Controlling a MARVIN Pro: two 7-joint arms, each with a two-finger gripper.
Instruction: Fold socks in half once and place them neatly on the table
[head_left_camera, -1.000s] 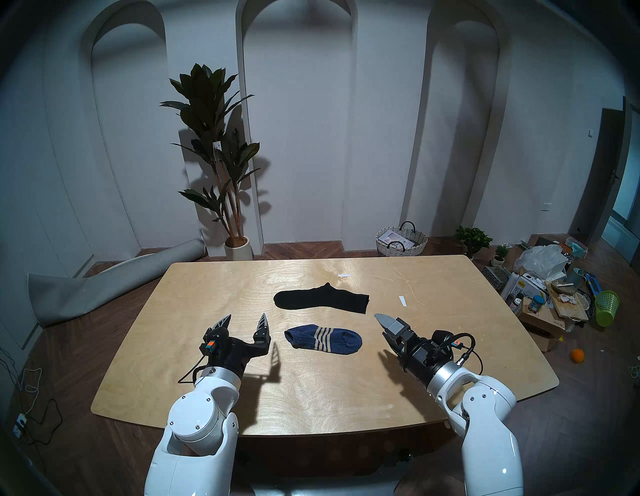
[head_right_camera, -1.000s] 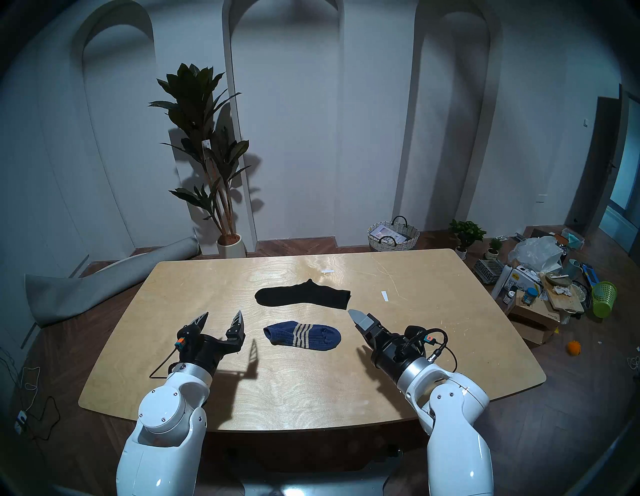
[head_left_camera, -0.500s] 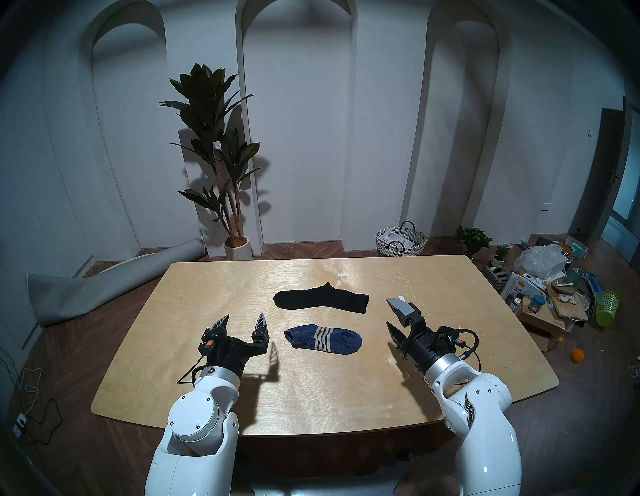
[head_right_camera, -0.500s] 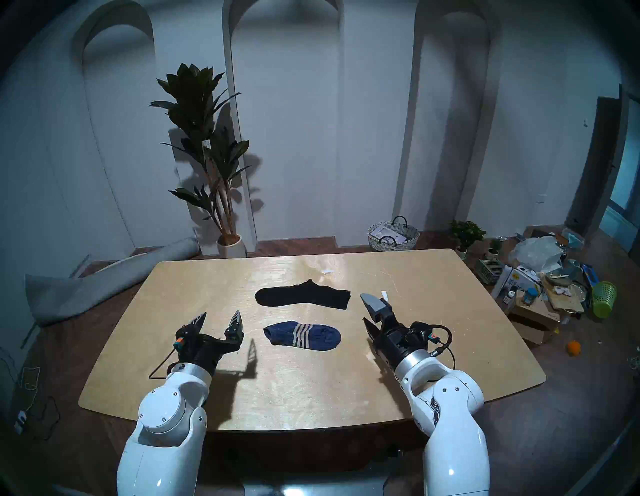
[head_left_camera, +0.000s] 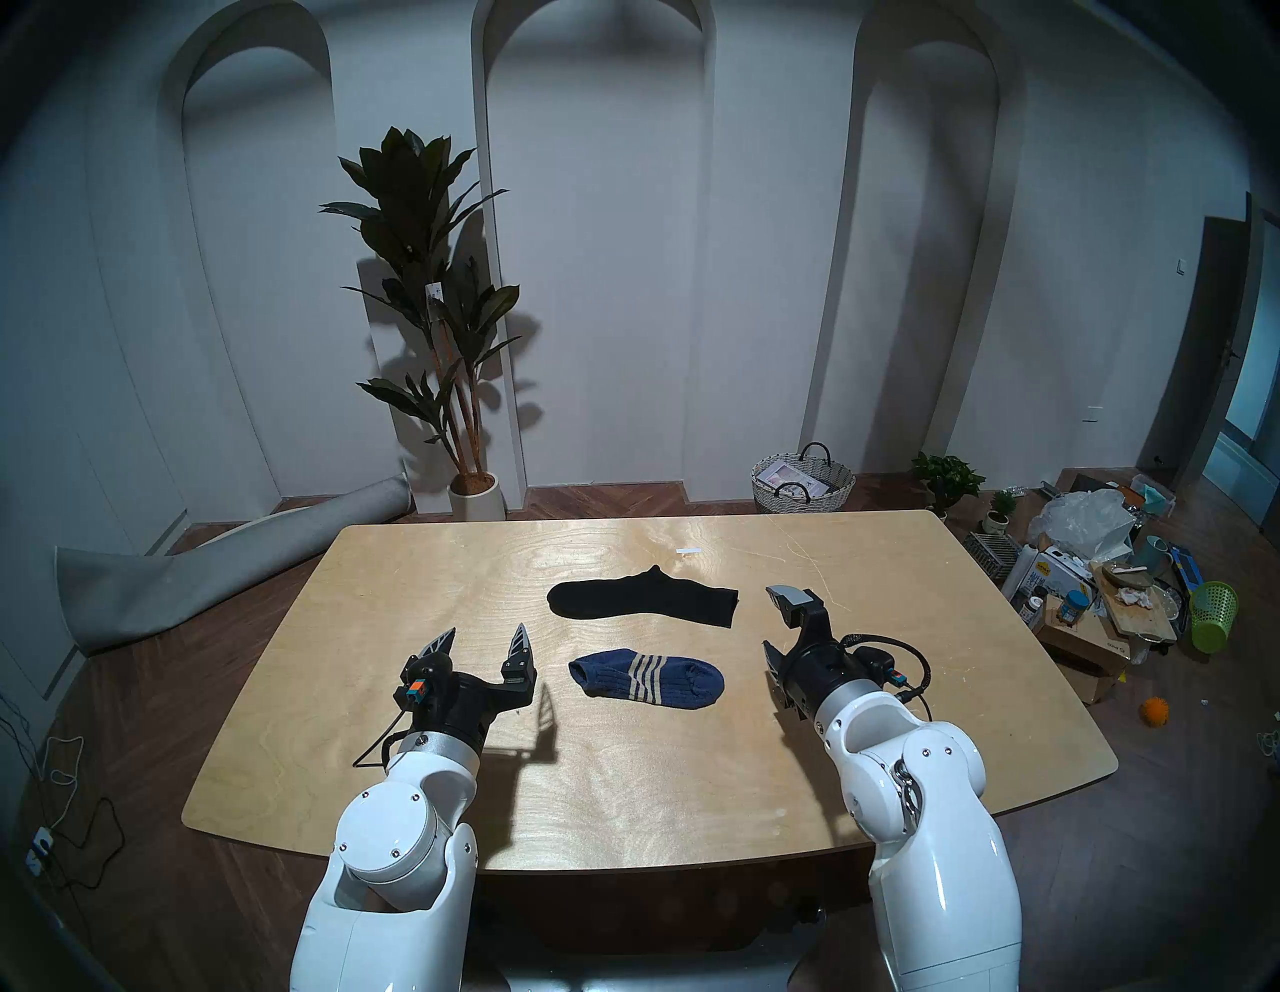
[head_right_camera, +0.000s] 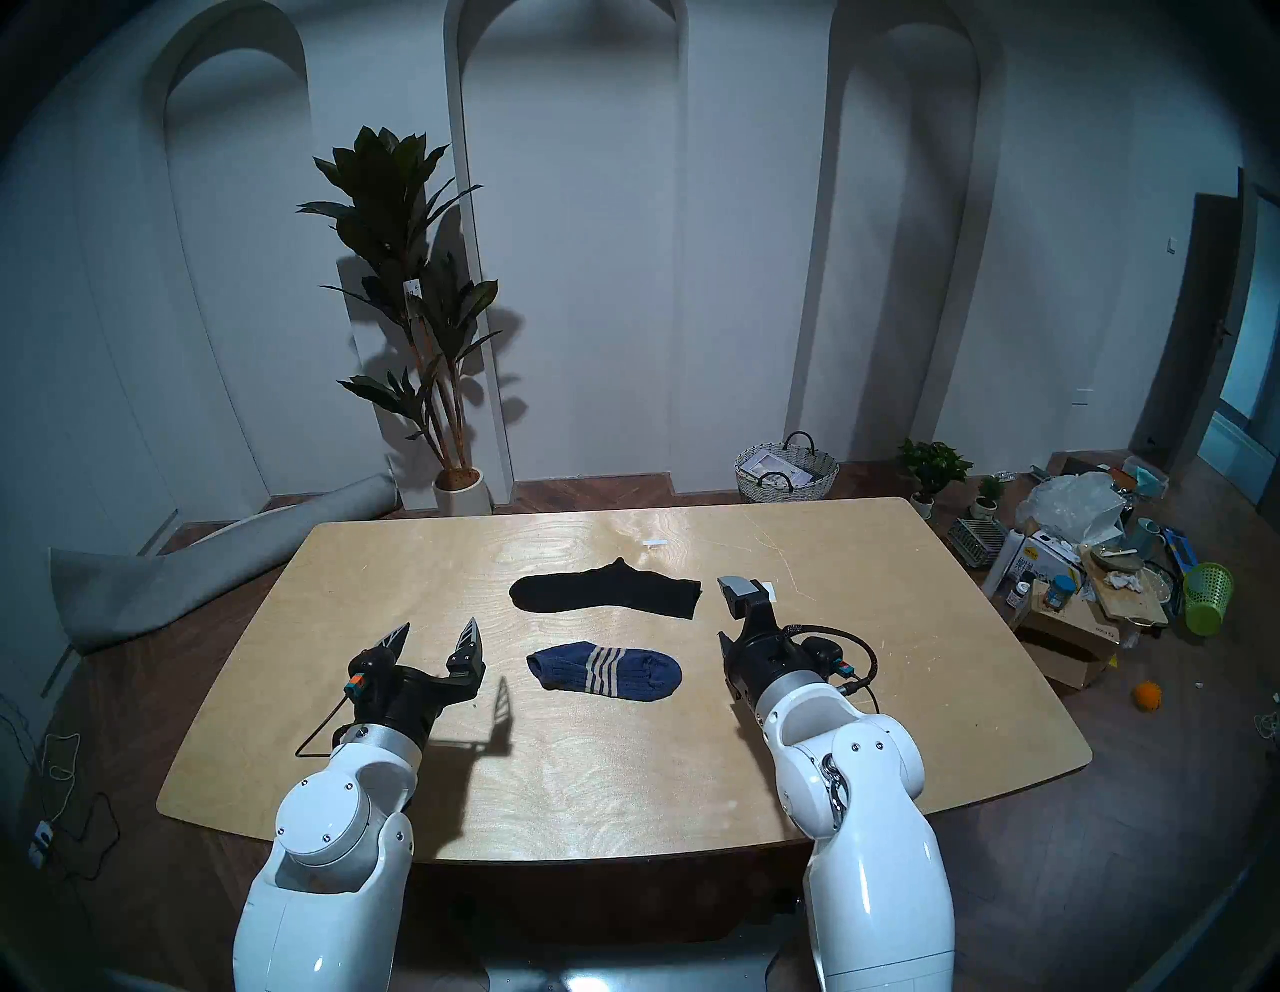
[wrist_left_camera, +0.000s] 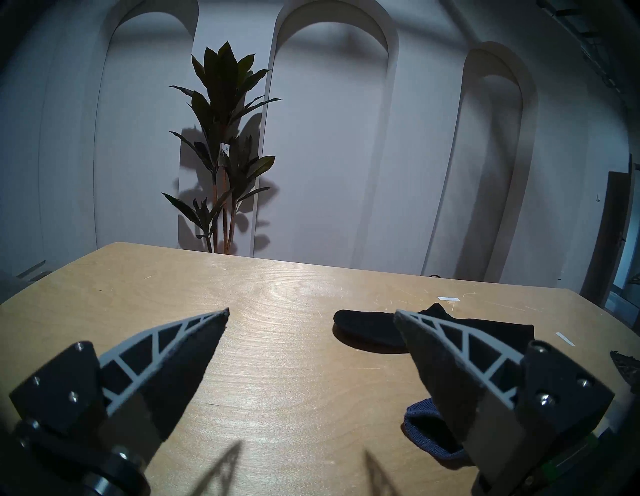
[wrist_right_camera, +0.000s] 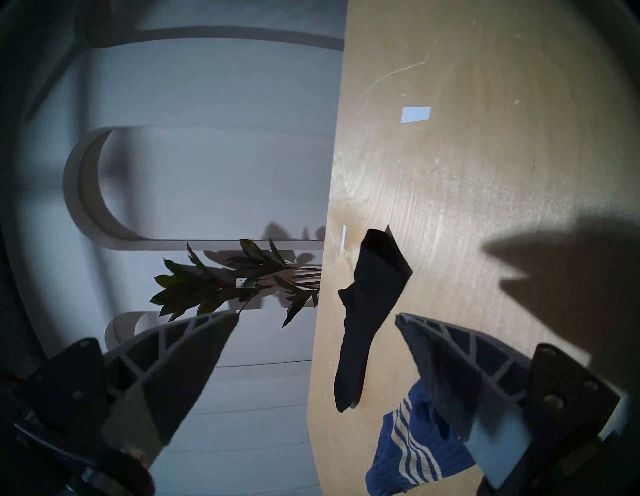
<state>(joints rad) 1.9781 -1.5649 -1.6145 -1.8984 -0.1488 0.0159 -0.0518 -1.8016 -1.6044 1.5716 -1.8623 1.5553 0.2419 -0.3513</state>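
A plain black sock (head_left_camera: 644, 597) lies flat at mid-table, and a navy sock with tan stripes (head_left_camera: 647, 677) lies flat just in front of it. Both rest on the plywood table (head_left_camera: 658, 796). My left gripper (head_left_camera: 488, 634) hovers open and empty, left of the navy sock. My right gripper (head_left_camera: 769, 620) is open and empty to the right of both socks, turned on its side with one finger above the other. The left wrist view shows the black sock (wrist_left_camera: 367, 329) and the navy sock's edge (wrist_left_camera: 429, 433). The right wrist view shows the black sock (wrist_right_camera: 370, 301) and the navy sock (wrist_right_camera: 408, 457).
White tape strips (head_left_camera: 689, 551) (head_right_camera: 769, 591) lie behind and to the right of the black sock. Off the table are a potted plant (head_left_camera: 429, 312), a rolled grey mat (head_left_camera: 208, 575), a wicker basket (head_left_camera: 803, 481) and floor clutter (head_left_camera: 1108, 589) at the right.
My right gripper has moved away from me and a little to the right, from beside the navy sock to level with the black sock's right end, and the wrist has turned. The left arm barely moved.
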